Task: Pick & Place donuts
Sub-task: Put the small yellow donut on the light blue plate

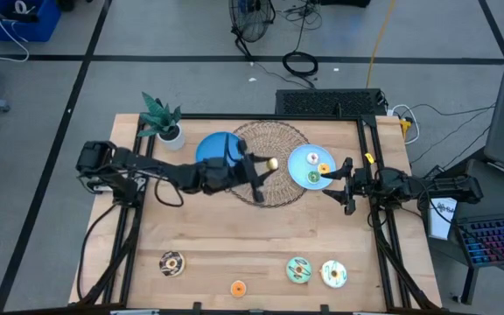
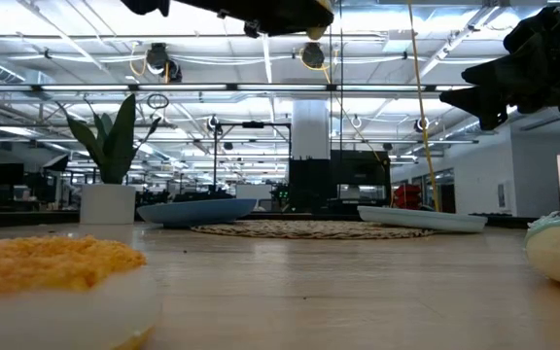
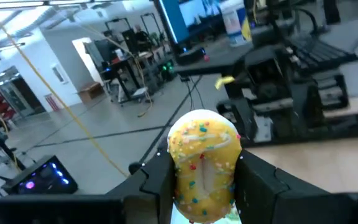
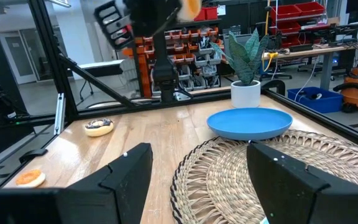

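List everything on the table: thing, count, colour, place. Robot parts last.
Yellow sprinkled donut: one, held over the wicker mat.
Small donuts on light blue plate: two, white and orange, plus a green piece.
Frosted donuts: three at the near edge, chocolate, green, white.
Tiny orange donut: one, near edge.
Plates: two, dark blue left of the mat, light blue on its right side.
Wicker mat: one, tan, centre back.
Potted plant: one, green in a white pot, back left.
Left end effector: shut on the yellow sprinkled donut.
Right end effector: open, beside the light blue plate.
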Controlling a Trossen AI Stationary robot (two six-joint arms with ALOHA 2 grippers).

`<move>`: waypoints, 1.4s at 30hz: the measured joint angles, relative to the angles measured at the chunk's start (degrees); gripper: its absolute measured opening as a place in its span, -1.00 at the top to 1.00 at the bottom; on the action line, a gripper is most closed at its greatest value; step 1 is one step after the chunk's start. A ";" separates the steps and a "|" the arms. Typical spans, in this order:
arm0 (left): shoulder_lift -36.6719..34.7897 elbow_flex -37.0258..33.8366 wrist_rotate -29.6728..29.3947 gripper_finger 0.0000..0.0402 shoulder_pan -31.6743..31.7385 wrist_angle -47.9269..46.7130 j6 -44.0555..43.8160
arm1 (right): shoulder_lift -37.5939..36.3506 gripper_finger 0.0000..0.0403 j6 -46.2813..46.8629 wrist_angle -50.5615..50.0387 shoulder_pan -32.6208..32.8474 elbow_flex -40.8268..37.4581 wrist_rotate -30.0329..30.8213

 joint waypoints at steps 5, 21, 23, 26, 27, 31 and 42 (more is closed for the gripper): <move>0.00 0.00 4.05 0.32 2.89 0.32 -1.19 | -0.01 -0.20 -0.01 0.00 0.00 0.00 0.01; 23.42 32.70 13.55 0.32 13.18 -31.04 -9.20 | -0.01 -0.20 0.00 -0.01 0.01 -0.02 0.01; 27.21 38.02 13.55 0.32 13.76 -36.08 -8.57 | -0.01 -0.20 -0.02 -0.01 0.01 0.00 0.00; 32.20 43.68 13.75 0.32 14.31 -40.24 -8.74 | 0.01 -0.20 0.01 -0.01 0.02 -0.02 0.00; 33.48 45.07 14.47 0.32 14.42 -40.67 -8.75 | 0.01 -0.20 0.01 -0.01 0.00 -0.02 0.02; 37.41 49.04 18.99 0.32 14.87 -41.47 -9.05 | -0.01 -0.20 -0.02 -0.01 0.01 0.00 0.01; 43.04 50.73 17.72 0.32 16.16 -43.67 -15.41 | 0.01 -0.20 -0.02 -0.01 0.00 -0.02 0.00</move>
